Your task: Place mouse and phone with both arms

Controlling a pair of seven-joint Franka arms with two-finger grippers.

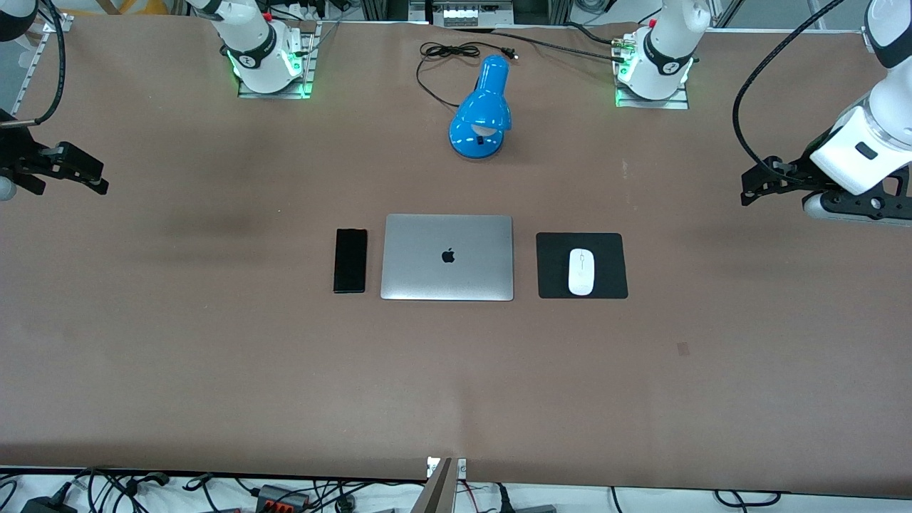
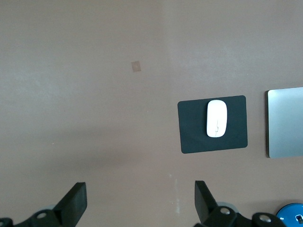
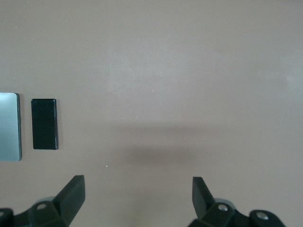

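The white mouse (image 1: 581, 271) lies on a square black mouse pad (image 1: 605, 249), beside a closed silver laptop (image 1: 447, 257), toward the left arm's end. The black phone (image 1: 350, 260) lies flat on the table beside the laptop, toward the right arm's end. My left gripper (image 1: 755, 182) hangs open and empty over bare table at the left arm's end. In the left wrist view (image 2: 140, 201) the mouse (image 2: 217, 118) is well away from it. My right gripper (image 1: 71, 184) hangs open and empty over bare table at the right arm's end. In the right wrist view (image 3: 138, 196) the phone (image 3: 44, 124) is well away from it.
A blue desk lamp (image 1: 483, 107) lies farther from the front camera than the laptop, with its black cable (image 1: 445, 53) near the arm bases. The brown table (image 1: 214, 370) stretches wide nearer the front camera. The laptop's edge shows in both wrist views (image 2: 286, 122) (image 3: 9, 126).
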